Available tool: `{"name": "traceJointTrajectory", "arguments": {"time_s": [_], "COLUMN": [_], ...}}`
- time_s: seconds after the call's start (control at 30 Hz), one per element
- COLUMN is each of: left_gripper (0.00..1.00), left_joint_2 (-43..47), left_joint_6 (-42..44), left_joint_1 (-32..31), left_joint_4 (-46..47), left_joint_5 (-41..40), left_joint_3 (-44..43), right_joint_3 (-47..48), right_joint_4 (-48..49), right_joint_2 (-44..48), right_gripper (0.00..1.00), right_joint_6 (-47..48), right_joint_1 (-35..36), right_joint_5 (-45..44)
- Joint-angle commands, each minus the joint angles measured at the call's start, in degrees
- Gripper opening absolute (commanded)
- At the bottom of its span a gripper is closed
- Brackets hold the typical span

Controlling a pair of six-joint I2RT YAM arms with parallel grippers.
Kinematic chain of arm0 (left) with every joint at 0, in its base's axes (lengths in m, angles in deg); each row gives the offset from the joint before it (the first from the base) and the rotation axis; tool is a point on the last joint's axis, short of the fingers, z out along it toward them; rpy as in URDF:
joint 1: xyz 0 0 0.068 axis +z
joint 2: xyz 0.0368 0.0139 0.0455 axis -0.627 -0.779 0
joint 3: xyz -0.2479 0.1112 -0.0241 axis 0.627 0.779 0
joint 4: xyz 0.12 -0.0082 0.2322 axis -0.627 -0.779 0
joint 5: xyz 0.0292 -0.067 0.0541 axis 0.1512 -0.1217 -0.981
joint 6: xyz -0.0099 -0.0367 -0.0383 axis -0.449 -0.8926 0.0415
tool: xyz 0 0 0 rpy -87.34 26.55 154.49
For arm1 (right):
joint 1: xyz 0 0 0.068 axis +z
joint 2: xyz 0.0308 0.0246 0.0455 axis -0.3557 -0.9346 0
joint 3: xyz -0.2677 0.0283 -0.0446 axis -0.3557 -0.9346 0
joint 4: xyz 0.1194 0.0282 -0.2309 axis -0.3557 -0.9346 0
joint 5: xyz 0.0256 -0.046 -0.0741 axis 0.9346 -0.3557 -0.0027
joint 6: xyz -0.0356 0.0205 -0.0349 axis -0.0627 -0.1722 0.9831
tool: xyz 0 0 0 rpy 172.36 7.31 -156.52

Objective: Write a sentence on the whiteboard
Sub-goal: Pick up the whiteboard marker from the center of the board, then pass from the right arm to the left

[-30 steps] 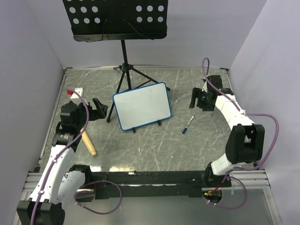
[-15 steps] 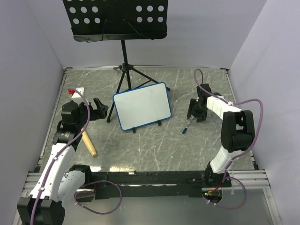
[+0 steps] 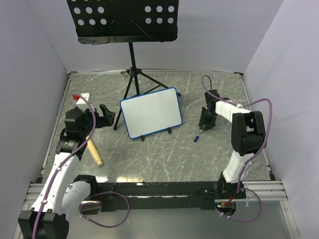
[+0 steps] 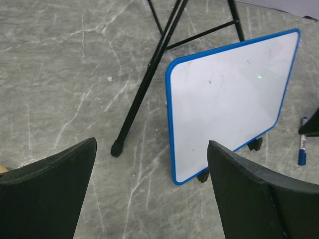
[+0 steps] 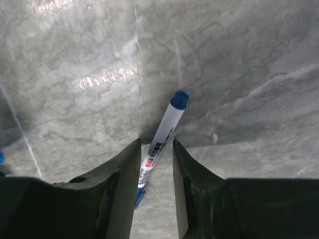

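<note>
Right wrist view: right pincer (image 5: 156,145) narrowed astride the marker (image 5: 167,124) on the counter (image 5: 75,59), marker's long axis running out between the fingers (image 5: 124,169); whether they pinch it, I cannot tell.

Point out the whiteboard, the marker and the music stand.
whiteboard (image 3: 151,112): top external view, middle of white surface.
marker (image 5: 164,134): right wrist view, white barrel.
music stand (image 3: 127,21): top external view, perforated black tray.
</note>
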Motion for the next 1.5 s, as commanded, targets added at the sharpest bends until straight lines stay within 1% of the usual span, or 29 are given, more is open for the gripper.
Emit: {"name": "traceJointTrajectory", "arguments": {"time_s": [0.0, 0.03, 0.07, 0.1, 0.13, 0.2, 0.23, 0.27, 0.33, 0.37, 0.4, 0.47, 0.5, 0.53, 0.57, 0.6, 0.63, 0.67, 0.7, 0.8, 0.83, 0.87, 0.9, 0.97, 1.0, 1.07, 1.27, 1.4, 1.47], "left_gripper": [0.97, 0.97, 0.97, 0.97, 0.97, 0.97, 0.97, 0.97, 0.97, 0.97, 0.98, 0.98, 0.98, 0.98, 0.98, 0.98, 0.98, 0.98, 0.98, 0.98, 0.99, 0.98, 0.97, 0.95, 0.94, 0.94, 0.9, 0.83, 0.82], "left_joint_2": [2.82, 3.26, 4.13, 4.49, 4.84, 5.46, 5.63, 5.72, 5.11, 3.8, 2.92, -0.49, -1.91, -3.49, -6.81, -8.67, -10.69, -14.8, -17.02, -26.68, -29.32, -34.48, -36.88, -43.63, -45.5, -49.97, -57.89, -61.77, -63.62], "left_joint_6": [1.02, 1.1, 1.19, 1.45, 1.63, 1.46, 0.76, 0.06, -0.3, -1.43, -2.23, -5.9, -7.49, -9.25, -13.01, -14.79, -16.2, -18.12, -18.84, -22.35, -23.23, -24.81, -25.61, -26.14, -26.75, -27.46, -26.94, -25.27, -24.12], "left_joint_1": [0.25, 0.25, 0.25, 0.25, 0.25, -0.1, -0.54, -1.32, -6.58, -9.3, -15.51, -21.6, -26.33, -28.38, -30.14, -33.38, -34.98, -36.65, -39.8, -43.68, -44.22, -44.92, -46.23, -46.86, -47.38, -47.65, -48.61, -50.19, -50.55], "left_joint_4": [3.01, 4.14, 4.76, 5.38, 7.13, 8.89, 9.34, 11.86, 11.54, 11.1, 11.36, 13.02, 16.25, 18.89, 21.71, 27.56, 29.88, 31.3, 32.27, 32.98, 34.2, 34.13, 33.87, 34.92, 34.66, 34.92, 32.2, 26.06, 24.47], "left_joint_5": [5.04, 7.31, 8.64, 10.31, 15.98, 21.72, 24.01, 24.47, 23.6, 19.77, 18.08, 13.25, 12.96, 12.79, 12.7, 12.26, 11.91, 10.69, 8.33, 5.24, 5.75, 5.41, 4.79, 6.8, 6.46, 6.81, 6.46, 4.1, 2.95], "left_joint_3": [-1.66, -1.14, -0.96, -0.7, -0.26, 0.18, 0.97, 1.15, 0.28, -0.34, -0.87, -1.84, -1.93, -1.32, -0.79, -0.17, 0.53, 0.27, -0.25, -4.55, -7.0, -8.42, -11.39, -14.13, -16.75, -18.79, -26.35, -31.97, -33.3], "right_joint_3": [2.31, 2.31, 2.31, 2.31, 2.31, 2.14, 2.05, 1.79, 1.35, 1.26, 1.0, -0.05, -0.58, -1.2, -2.33, -2.78, -3.31, -4.27, -4.8, -6.91, -7.35, -7.96, -7.97, -8.23, -8.32, -8.67, -10.25, -10.17, -10.17], "right_joint_4": [-0.09, -0.18, -0.26, -0.26, -0.44, -0.35, -0.27, -0.18, 0.43, 0.61, 0.88, 2.19, 2.81, 3.94, 4.48, 4.92, 5.27, 6.06, 6.41, 7.73, 7.99, 8.08, 7.91, 7.91, 8.0, 8.17, 9.4, 9.32, 9.32], "right_joint_2": [-1.88, -1.88, -1.88, -1.97, -1.97, -1.88, -1.88, -1.7, -1.18, -0.83, 0.13, 2.24, 3.04, 3.91, 5.75, 6.81, 7.95, 10.23, 11.47, 16.21, 17.18, 18.76, 19.38, 21.22, 21.85, 23.42, 26.33, 26.6, 26.68], "right_gripper": [0.36, 0.35, 0.3, 0.27, 0.26, 0.21, 0.2, 0.17, 0.16, 0.15, 0.14, 0.12, 0.12, 0.12, 0.12, 0.11, 0.11, 0.11, 0.11, 0.11, 0.11, 0.11, 0.11, 0.11, 0.11, 0.11, 0.11, 0.11, 0.11], "right_joint_6": [-1.22, -1.22, -1.22, -1.22, -1.31, -1.66, -1.57, -1.75, -1.66, -1.31, -1.31, -1.48, -1.57, -1.75, -1.66, -1.66, -1.57, -1.48, -1.4, -1.31, -1.39, -1.66, -1.75, -2.27, -2.19, -2.54, -3.42, -3.77, -3.86], "right_joint_1": [0.26, 0.26, 0.18, 0.0, 0.09, -0.09, -0.17, -0.18, -0.44, -0.53, -0.79, -0.88, -1.05, -1.4, -1.49, -1.76, -2.54, -2.81, -3.07, -3.34, -3.34, -3.43, -3.43, -3.43, -3.43, -3.43, -3.43, -3.43, -3.43], "right_joint_5": [-1.93, -1.84, -1.76, -1.49, -1.49, -0.79, -0.53, -0.18, 0.87, 1.14, 1.58, 3.34, 3.95, 5.44, 6.06, 6.76, 7.73, 9.04, 9.66, 12.04, 12.74, 13.62, 14.93, 16.08, 16.96, 17.67, 19.95, 20.3, 20.57]}}
